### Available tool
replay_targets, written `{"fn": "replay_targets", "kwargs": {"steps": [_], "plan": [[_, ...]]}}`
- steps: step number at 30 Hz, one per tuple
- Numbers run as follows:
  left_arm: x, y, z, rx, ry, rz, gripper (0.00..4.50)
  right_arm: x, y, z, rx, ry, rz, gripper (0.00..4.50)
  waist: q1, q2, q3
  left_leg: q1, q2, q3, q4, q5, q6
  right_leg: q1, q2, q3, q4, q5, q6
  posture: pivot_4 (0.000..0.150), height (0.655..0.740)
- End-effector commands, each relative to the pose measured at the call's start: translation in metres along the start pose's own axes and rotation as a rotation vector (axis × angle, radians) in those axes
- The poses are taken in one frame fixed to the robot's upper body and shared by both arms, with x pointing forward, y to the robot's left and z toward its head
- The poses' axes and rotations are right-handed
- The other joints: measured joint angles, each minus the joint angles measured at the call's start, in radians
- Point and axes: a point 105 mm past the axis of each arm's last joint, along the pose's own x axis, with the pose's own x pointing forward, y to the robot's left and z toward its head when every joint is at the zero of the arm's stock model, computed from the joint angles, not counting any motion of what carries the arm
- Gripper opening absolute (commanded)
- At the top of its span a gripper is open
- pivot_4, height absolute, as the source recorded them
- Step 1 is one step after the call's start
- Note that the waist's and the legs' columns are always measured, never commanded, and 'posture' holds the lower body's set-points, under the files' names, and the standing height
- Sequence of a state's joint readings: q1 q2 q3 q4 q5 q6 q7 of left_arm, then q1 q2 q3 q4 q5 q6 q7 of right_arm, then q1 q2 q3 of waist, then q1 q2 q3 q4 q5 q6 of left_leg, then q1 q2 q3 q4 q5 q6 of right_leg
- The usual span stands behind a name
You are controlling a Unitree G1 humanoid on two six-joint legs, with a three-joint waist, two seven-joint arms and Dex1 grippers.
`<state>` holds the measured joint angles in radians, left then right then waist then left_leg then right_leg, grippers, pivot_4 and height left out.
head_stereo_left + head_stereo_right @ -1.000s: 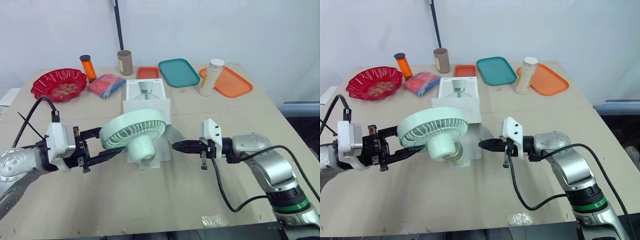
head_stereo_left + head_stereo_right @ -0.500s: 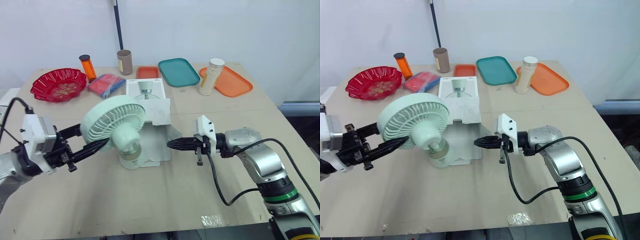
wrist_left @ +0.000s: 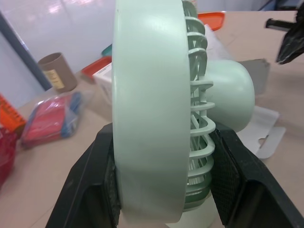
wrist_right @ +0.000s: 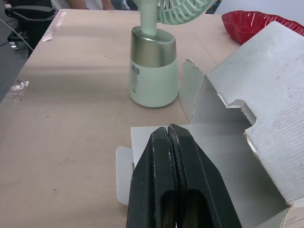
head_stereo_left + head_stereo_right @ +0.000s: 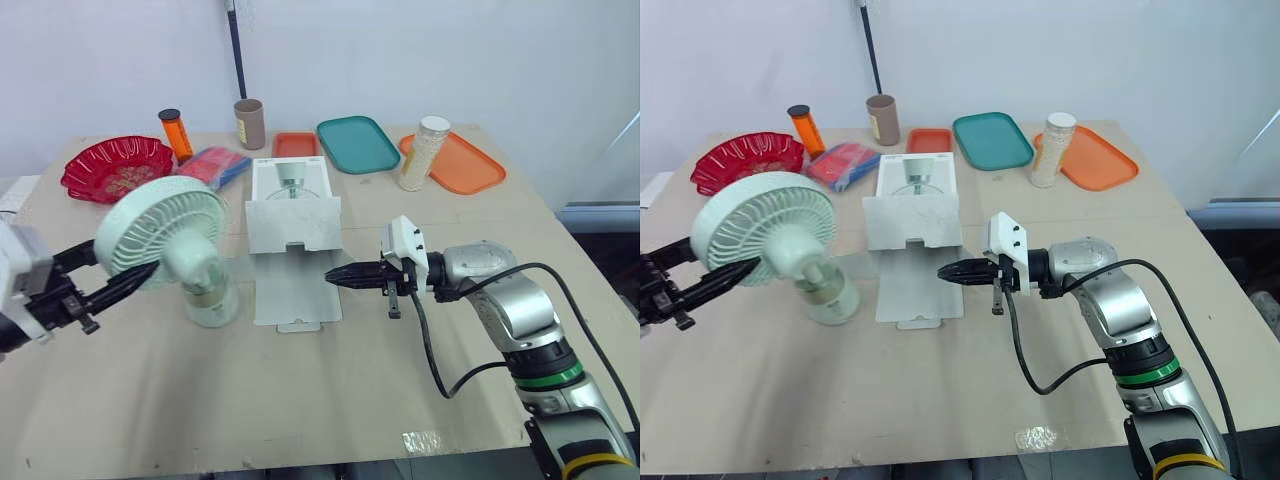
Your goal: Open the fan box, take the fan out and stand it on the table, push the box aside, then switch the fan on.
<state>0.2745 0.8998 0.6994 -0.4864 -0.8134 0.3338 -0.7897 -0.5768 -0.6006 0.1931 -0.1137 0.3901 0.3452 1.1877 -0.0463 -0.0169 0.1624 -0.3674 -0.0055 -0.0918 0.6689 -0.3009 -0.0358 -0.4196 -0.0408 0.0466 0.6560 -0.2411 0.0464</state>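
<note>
The mint-green fan (image 5: pixel 165 232) stands upright to the left of the box, its gold-banded base (image 4: pixel 153 80) down at the table surface. My left gripper (image 3: pixel 161 161) is shut on the fan's round head, one black finger (image 3: pixel 90 190) on each side of the rim. The white fan box (image 5: pixel 292 205) lies open mid-table with its long flap (image 5: pixel 298 295) flat toward me. My right gripper (image 5: pixel 333 276) is shut and holds nothing. It hovers at the flap's right edge and points at the box (image 4: pixel 266 95).
Along the far edge stand a red bowl (image 5: pixel 115 168), an orange bottle (image 5: pixel 177 135), a brown cup (image 5: pixel 249 124), a red-blue packet (image 5: pixel 212 168), a small orange tray (image 5: pixel 296 145), a teal tray (image 5: pixel 357 144) and a grain jar (image 5: pixel 424 153) beside an orange tray (image 5: pixel 465 165).
My left gripper has carried the fan leftward, off the box flap, to beside the box. The right gripper, still shut, has crept a little to the left.
</note>
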Motion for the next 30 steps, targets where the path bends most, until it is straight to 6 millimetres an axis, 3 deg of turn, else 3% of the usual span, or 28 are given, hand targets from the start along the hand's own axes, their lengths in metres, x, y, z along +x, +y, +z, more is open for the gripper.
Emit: {"fn": "replay_targets", "kwargs": {"steps": [1, 6, 10, 20, 26, 28, 30], "plan": [[-0.012, 0.022, 0.016, 0.047, -0.064, 0.122, 1.90, -0.004, -0.003, 0.010, -0.041, -0.030, -0.015, 0.00, 0.000, 0.000, 0.000, 0.000, 0.000, 0.000, 0.000, 0.000, 0.000, 0.000, 0.000, 0.000, 0.000, 0.000, 0.000, 0.150, 0.7400], [-0.019, 0.042, 0.018, 0.020, -0.106, 0.252, 1.90, -0.002, -0.005, 0.008, -0.041, -0.025, -0.020, 0.00, 0.000, -0.001, 0.000, 0.000, 0.000, -0.001, 0.000, 0.000, 0.000, 0.000, -0.001, 0.000, 0.000, 0.000, 0.000, 0.150, 0.7400], [-0.018, 0.043, 0.014, -0.022, -0.112, 0.289, 1.90, -0.002, -0.004, 0.007, -0.040, -0.024, -0.018, 0.00, 0.001, -0.001, 0.000, 0.000, 0.000, -0.001, 0.000, -0.001, -0.003, -0.001, -0.001, 0.000, 0.000, 0.000, 0.000, 0.150, 0.7400], [-0.022, 0.047, -0.019, -0.007, 0.064, 0.343, 1.90, -0.003, -0.004, 0.005, -0.032, -0.016, -0.019, 0.00, 0.001, -0.001, 0.000, -0.001, 0.000, 0.000, 0.000, -0.001, -0.004, -0.001, 0.000, 0.000, 0.000, 0.000, 0.000, 0.150, 0.7400], [-0.015, 0.050, -0.022, -0.032, 0.070, 0.354, 1.90, -0.003, -0.004, 0.006, -0.031, -0.017, -0.022, 0.00, 0.001, -0.001, 0.000, 0.000, 0.000, 0.000, 0.000, 0.000, -0.005, -0.001, -0.001, 0.000, 0.001, 0.000, 0.000, 0.150, 0.7400], [-0.014, 0.048, -0.028, -0.068, 0.100, 0.335, 2.97, -0.002, -0.004, 0.005, -0.029, -0.015, -0.024, 0.00, 0.001, -0.001, 0.000, 0.000, 0.000, 0.000, 0.000, 0.000, -0.005, -0.001, -0.001, 0.000, 0.001, 0.000, 0.000, 0.150, 0.7400], [-0.012, 0.047, -0.028, -0.095, 0.095, 0.330, 3.64, -0.002, -0.003, 0.004, -0.027, -0.015, -0.025, 0.00, 0.001, -0.001, 0.000, 0.000, 0.000, 0.000, 0.000, 0.000, -0.005, -0.001, -0.001, 0.000, 0.001, 0.000, 0.000, 0.150, 0.7400]]}}
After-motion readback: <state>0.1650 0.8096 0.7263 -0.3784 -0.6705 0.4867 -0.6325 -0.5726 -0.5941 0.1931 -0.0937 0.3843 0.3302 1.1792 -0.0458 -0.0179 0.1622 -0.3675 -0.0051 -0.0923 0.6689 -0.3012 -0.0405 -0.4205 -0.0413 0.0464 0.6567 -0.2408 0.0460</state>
